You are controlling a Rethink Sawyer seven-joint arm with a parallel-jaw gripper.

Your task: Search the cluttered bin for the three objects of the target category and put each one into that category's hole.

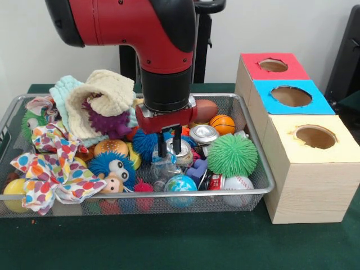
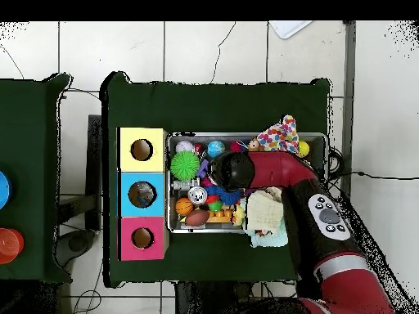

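Observation:
My gripper (image 1: 169, 144) hangs low over the middle of the wire bin (image 1: 269, 179), its two black fingers (image 1: 162, 146) a narrow gap apart with a crumpled clear plastic bottle between them. Just under the tips lies a silver can (image 1: 184, 153). A second silver can (image 1: 203, 134) lies to the right. Three boxes stand beside the bin, with holes in a red top (image 1: 273, 65), a blue top (image 1: 291, 96) and a cream top (image 1: 315, 136). In the overhead view the arm (image 2: 233, 169) hides the gripper.
Around the gripper lie a green spiky ball (image 1: 232, 154), a basketball (image 1: 223, 124), a baseball (image 1: 239, 184), a globe ball (image 1: 180, 184), a blue fuzzy toy (image 1: 114, 167), a burger toy (image 1: 111, 147) and a dotted cloth (image 1: 48, 169). A knitted cloth (image 1: 104, 95) is piled at the back left.

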